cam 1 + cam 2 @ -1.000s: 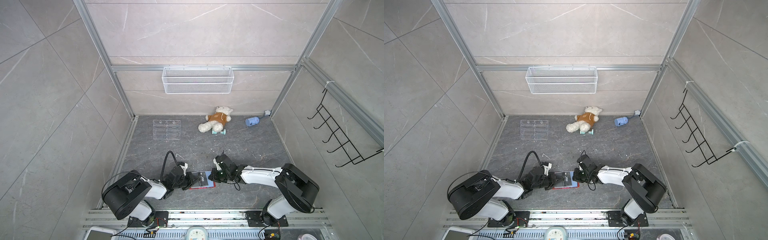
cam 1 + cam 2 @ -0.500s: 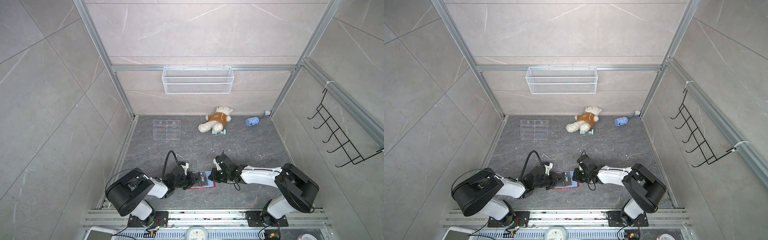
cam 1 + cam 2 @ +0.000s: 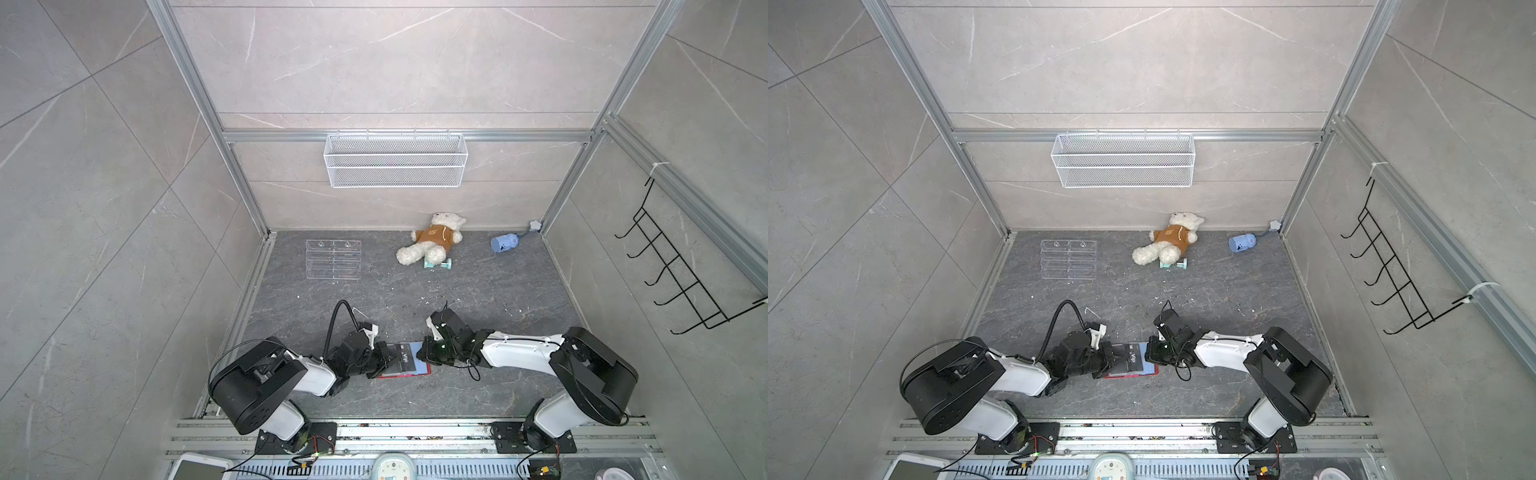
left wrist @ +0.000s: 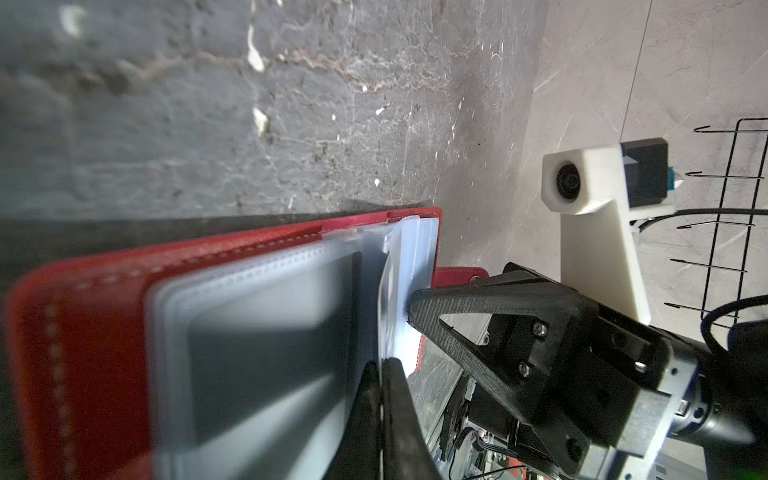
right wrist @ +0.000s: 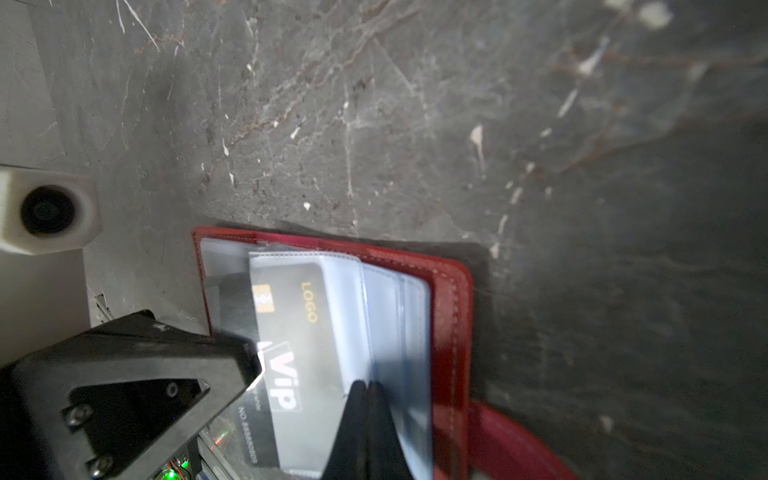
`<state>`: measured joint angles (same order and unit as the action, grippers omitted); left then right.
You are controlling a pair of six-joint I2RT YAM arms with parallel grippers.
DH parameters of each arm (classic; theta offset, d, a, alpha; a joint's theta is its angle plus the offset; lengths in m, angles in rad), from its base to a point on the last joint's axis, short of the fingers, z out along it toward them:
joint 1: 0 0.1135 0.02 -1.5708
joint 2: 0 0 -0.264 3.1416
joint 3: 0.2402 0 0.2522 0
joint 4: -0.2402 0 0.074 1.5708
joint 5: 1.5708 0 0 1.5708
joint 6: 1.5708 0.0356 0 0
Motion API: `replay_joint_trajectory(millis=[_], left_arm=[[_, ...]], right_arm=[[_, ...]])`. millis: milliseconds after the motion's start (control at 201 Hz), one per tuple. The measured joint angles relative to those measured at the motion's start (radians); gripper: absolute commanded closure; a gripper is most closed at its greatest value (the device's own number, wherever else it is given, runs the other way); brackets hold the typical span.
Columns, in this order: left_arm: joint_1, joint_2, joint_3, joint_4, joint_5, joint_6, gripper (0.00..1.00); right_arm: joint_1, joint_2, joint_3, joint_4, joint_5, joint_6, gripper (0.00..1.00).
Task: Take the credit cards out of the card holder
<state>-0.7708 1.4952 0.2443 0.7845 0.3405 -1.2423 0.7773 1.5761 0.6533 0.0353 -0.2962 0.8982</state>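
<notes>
Left gripper (image 4: 382, 368): fingers pressed together, nipping the edge of a raised sleeve page (image 4: 388, 291). In the right wrist view its tip meets the edge of the Vip card (image 5: 299, 345) that sits in that page; cannot tell whether the card itself is in the nip. Opposite, the right gripper (image 5: 368, 384) is likewise pressed together, tips on the pale sleeve edge beside the Vip card; nipped or merely pressed, cannot tell. Between them the card holder (image 3: 405, 376) lies open and flat on the grey floor (image 3: 415, 299), at 6 o'clock of the floor in both top views. The left gripper is at its 9 o'clock and the right gripper at its 3 o'clock, their bodies covering both short ends. A red snap tab (image 4: 457, 276) sticks out at the right gripper's end. Well apart from the card holder: acrylic rack (image 3: 332, 259) at 11 o'clock, teddy bear (image 3: 432, 245) at 12 to 1 o'clock with a teal dumbbell (image 3: 438, 264) just beside its leg, blue cylinder (image 3: 503, 243) at 1 o'clock by the back wall. Left arm: base at 7 o'clock, elbow folded, forearm low, pointing to 3 o'clock, with a black cable (image 3: 336, 320) looping above the wrist. Right arm: base at 5 o'clock, white forearm low and nearly level, pointing to 9 o'clock.
</notes>
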Motion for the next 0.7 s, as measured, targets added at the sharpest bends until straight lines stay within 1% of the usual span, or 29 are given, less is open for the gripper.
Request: replay_joint_trajectory(millis=[244,463,567,697], left_arm=[[0.001,-0.15,-0.011,-0.153,-0.036,0.001,1.0],[0.008,-0.325,-0.011,-0.322,-0.07,0.01,1.0],[0.011,-0.408,-0.007,-0.397,-0.08,0.013,1.0],[0.012,-0.488,0.023,-0.486,-0.098,0.014,1.0]], right_arm=[[0.0,0.0,0.0,0.0,0.0,0.0,0.97],[0.0,-0.005,0.0,-0.007,0.0,0.0,0.96],[0.0,-0.012,0.001,-0.021,0.0,0.003,0.93],[0.0,-0.042,0.007,-0.058,0.0,0.011,0.84]])
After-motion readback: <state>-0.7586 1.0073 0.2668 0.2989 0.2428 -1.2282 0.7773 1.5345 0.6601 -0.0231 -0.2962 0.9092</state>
